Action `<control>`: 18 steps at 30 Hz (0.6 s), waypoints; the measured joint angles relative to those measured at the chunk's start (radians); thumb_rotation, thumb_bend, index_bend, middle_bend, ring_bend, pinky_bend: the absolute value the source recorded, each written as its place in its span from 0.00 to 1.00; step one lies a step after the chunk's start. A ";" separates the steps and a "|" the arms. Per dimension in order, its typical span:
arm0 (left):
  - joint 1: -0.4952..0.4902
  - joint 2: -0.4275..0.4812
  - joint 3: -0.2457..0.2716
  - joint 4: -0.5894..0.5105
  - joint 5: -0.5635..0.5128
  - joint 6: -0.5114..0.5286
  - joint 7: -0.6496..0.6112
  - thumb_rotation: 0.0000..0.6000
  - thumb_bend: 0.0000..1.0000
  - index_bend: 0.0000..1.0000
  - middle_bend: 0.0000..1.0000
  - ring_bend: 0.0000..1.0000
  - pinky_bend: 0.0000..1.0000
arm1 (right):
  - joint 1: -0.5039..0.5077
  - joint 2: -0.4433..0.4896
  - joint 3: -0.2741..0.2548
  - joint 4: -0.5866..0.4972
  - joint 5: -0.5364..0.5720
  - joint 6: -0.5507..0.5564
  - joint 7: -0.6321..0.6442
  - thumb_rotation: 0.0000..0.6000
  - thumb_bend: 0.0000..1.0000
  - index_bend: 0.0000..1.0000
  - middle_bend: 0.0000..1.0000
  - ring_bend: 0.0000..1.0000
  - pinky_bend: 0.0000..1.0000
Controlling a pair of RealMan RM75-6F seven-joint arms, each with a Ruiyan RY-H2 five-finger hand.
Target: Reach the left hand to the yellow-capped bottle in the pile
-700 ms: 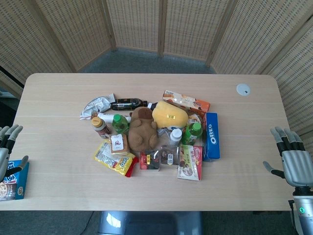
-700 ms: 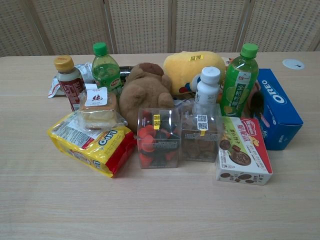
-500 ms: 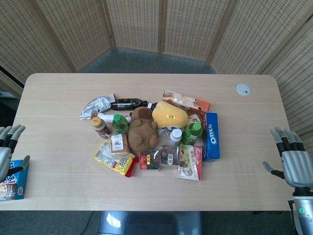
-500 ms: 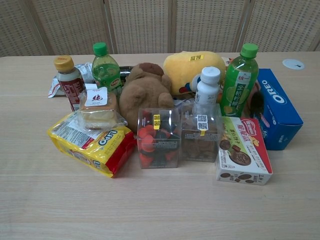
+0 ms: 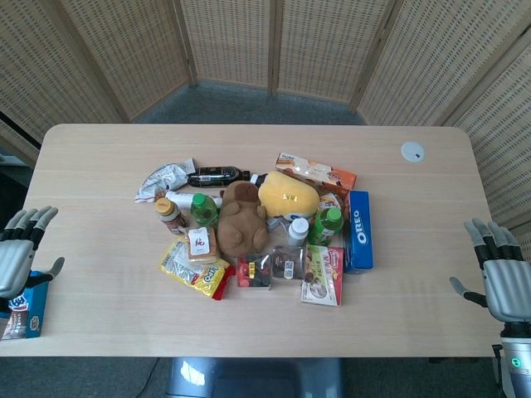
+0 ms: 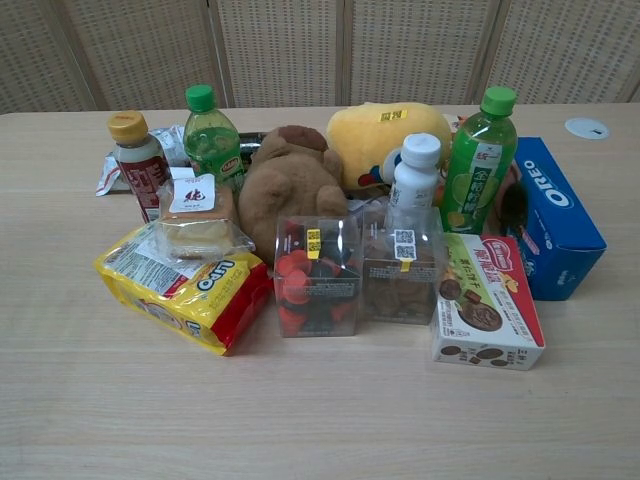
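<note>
The yellow-capped bottle (image 5: 168,212) (image 6: 139,165) stands upright at the left edge of the pile, with a dark red label and a green-capped bottle (image 5: 202,209) (image 6: 212,139) right beside it. My left hand (image 5: 18,253) hovers at the table's left edge, far from the bottle, fingers spread and holding nothing. My right hand (image 5: 502,277) hangs over the table's right edge, fingers apart and holding nothing. Neither hand appears in the chest view.
The pile holds a brown plush (image 5: 241,217), a yellow plush (image 5: 287,195), a yellow snack bag (image 5: 191,269), a wrapped cake (image 6: 198,222), clear boxes (image 6: 315,275), an Oreo box (image 5: 358,230) and other snacks. A blue packet (image 5: 25,308) lies under my left hand. A white disc (image 5: 412,151) sits far right.
My left hand has sunk a little and shifted slightly inward along the table's left edge. My right hand has sunk a little toward the bottom of the view. The pile is unchanged.
</note>
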 measured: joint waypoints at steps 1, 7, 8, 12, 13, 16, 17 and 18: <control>-0.011 -0.006 -0.004 0.004 -0.009 -0.022 -0.013 1.00 0.40 0.00 0.00 0.00 0.00 | 0.000 -0.001 0.000 0.001 0.000 0.000 0.001 0.98 0.20 0.00 0.00 0.00 0.00; -0.087 -0.070 -0.028 0.048 -0.057 -0.142 -0.059 1.00 0.40 0.00 0.00 0.00 0.00 | -0.005 -0.003 -0.002 0.009 0.006 -0.003 0.007 0.98 0.20 0.00 0.00 0.00 0.00; -0.100 -0.085 -0.031 0.059 -0.063 -0.158 -0.062 1.00 0.40 0.00 0.00 0.00 0.00 | -0.007 -0.003 -0.003 0.009 0.006 -0.001 0.007 0.98 0.20 0.00 0.00 0.00 0.00; -0.153 -0.162 -0.048 0.117 -0.088 -0.221 -0.083 1.00 0.40 0.00 0.00 0.00 0.00 | -0.022 0.006 -0.004 0.007 0.010 0.016 0.009 0.98 0.20 0.00 0.00 0.00 0.00; -0.164 -0.179 -0.052 0.131 -0.093 -0.234 -0.091 1.00 0.40 0.00 0.00 0.00 0.00 | -0.026 0.010 -0.004 0.006 0.013 0.019 0.009 0.98 0.20 0.00 0.00 0.00 0.00; -0.197 -0.236 -0.065 0.184 -0.109 -0.276 -0.134 1.00 0.38 0.00 0.00 0.00 0.00 | -0.037 0.019 -0.003 0.004 0.022 0.028 0.011 0.98 0.20 0.00 0.00 0.00 0.00; -0.206 -0.254 -0.069 0.202 -0.113 -0.287 -0.150 1.00 0.37 0.00 0.00 0.00 0.00 | -0.039 0.021 -0.003 0.003 0.025 0.029 0.013 0.98 0.20 0.00 0.00 0.00 0.00; -0.218 -0.277 -0.075 0.226 -0.118 -0.300 -0.172 1.00 0.36 0.00 0.00 0.00 0.00 | -0.042 0.022 -0.003 0.003 0.028 0.030 0.015 0.98 0.20 0.00 0.00 0.00 0.00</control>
